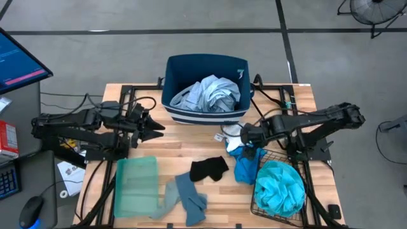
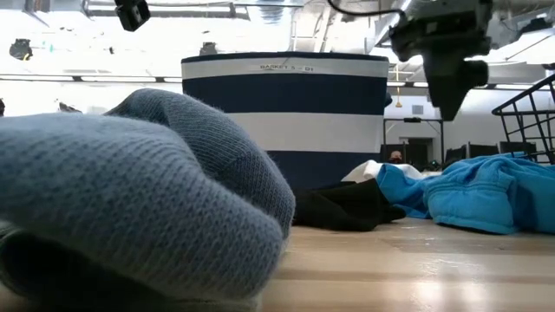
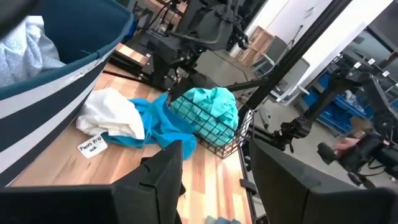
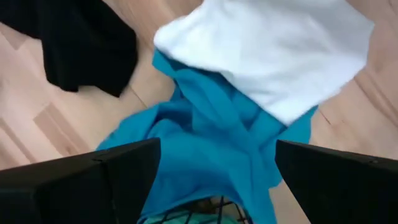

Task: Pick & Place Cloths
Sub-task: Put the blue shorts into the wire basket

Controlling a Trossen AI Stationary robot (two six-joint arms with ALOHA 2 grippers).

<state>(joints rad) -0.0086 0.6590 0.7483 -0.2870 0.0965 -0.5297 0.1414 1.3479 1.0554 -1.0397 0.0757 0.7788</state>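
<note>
My right gripper [image 1: 236, 138] [image 4: 217, 168] is open and hovers above the white cloth [image 4: 273, 50] and the bright blue cloth [image 4: 205, 137]; the low view shows it [image 2: 451, 91] clear of them. The white cloth lies partly on the bright blue one [image 1: 247, 165]. A small black cloth [image 1: 208, 168] and a grey-blue cloth [image 1: 186, 197] lie on the table. A turquoise cloth [image 1: 280, 187] fills a wire basket. The pale blue-white shirt [image 1: 210, 94] lies in the navy bin. My left gripper [image 1: 154, 127] [image 3: 217, 180] waits open, left of the bin. No navy dotted cloth shows.
The navy bin with white stripes [image 1: 175, 70] stands at the table's far middle. A pale green tray [image 1: 135, 186] lies near the left front. The black wire basket [image 1: 262, 207] sits at the right front. A paper tag [image 3: 92, 147] lies by the white cloth.
</note>
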